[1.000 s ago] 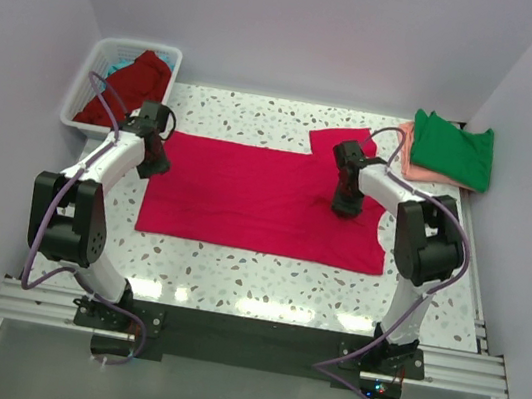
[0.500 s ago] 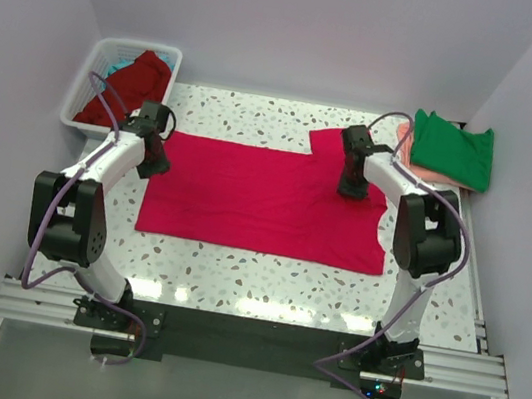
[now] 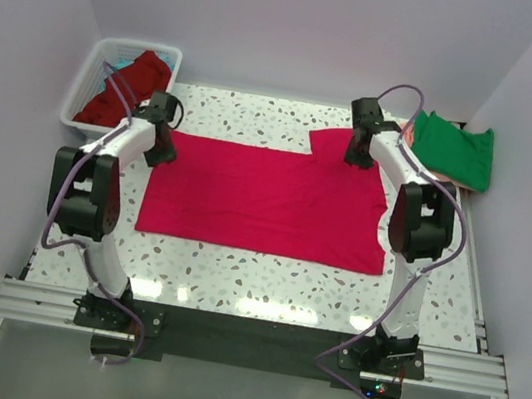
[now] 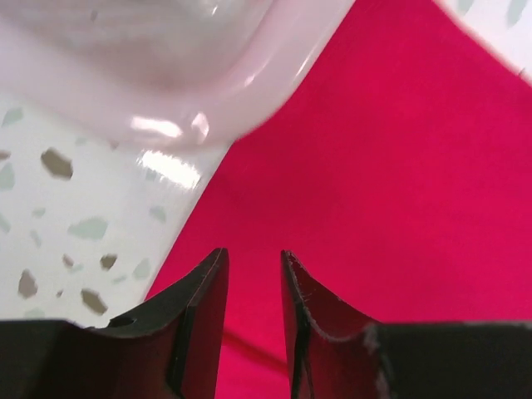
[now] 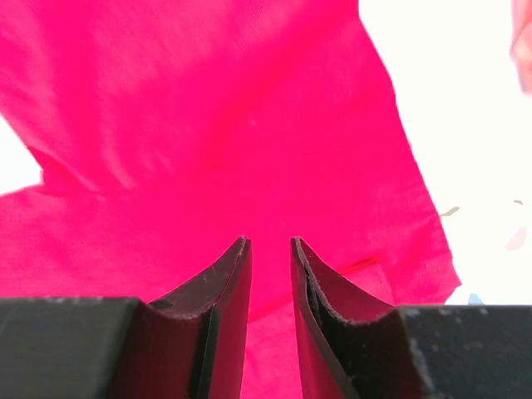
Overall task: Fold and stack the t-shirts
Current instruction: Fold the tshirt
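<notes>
2 claws stood over the crimson-pink t-shirt lying flat on the table; we saw the left gripper at its left edge and the right gripper at its far sleeve, both narrowly parted, grasping nothing.

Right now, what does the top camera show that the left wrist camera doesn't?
Only the top view: the whole crimson shirt spread flat, the right gripper at its far sleeve, the dark red shirt in the basket, and the green shirt on a salmon one. Only the left wrist view: the left gripper close up, jaws slightly parted with nothing between them, over the shirt's edge. Both: crimson cloth and the speckled table.
</notes>
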Available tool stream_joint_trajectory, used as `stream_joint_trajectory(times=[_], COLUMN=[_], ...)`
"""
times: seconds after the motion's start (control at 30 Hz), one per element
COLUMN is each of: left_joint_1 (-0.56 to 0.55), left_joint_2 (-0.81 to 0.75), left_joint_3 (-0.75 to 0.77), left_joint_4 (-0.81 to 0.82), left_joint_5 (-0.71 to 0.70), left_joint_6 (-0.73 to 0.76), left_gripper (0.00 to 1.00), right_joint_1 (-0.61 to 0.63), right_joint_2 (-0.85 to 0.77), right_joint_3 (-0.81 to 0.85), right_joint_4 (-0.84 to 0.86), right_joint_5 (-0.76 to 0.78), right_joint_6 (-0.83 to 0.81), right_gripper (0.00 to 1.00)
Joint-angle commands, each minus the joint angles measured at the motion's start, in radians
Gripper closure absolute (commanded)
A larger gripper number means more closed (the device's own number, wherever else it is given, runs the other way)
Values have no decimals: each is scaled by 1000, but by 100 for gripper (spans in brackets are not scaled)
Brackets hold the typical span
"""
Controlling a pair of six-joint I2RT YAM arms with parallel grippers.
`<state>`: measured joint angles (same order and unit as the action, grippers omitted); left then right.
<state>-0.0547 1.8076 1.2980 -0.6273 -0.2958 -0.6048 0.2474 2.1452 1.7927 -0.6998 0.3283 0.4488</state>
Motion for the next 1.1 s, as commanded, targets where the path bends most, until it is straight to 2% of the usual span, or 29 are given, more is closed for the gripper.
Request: stream_joint_trajectory(times=[0.0,0.23,0.4,0.63,0.83,1.07], left_joint_1=[0,-5,-30,-37,-22,-20], left_joint_2=[100,238,324,429,476,490], left_joint_3=[128,279,389,518,586,587], left_joint_4=[86,176,247,218,158,71], left_joint_5=[-39,-61,-112,-189,-143,-92], left_joint_6=[31,89,235,393,401,349], left_gripper=[62,59,56,55,53,53], right_joint_1=[-5,-8,-10,-11,-11,-11], right_joint_2=[16,48,55,68,85,97], right_joint_3=[79,129,129,132,148,152], right_joint_4=[-21,-23,-24,-29,-41,-56], right_joint_5=[17,-3,-21,-29,-26,-28], right_joint_6=[-24,-35,-41,-39,-30,-21], right_gripper=[70,70,70,71,71,72])
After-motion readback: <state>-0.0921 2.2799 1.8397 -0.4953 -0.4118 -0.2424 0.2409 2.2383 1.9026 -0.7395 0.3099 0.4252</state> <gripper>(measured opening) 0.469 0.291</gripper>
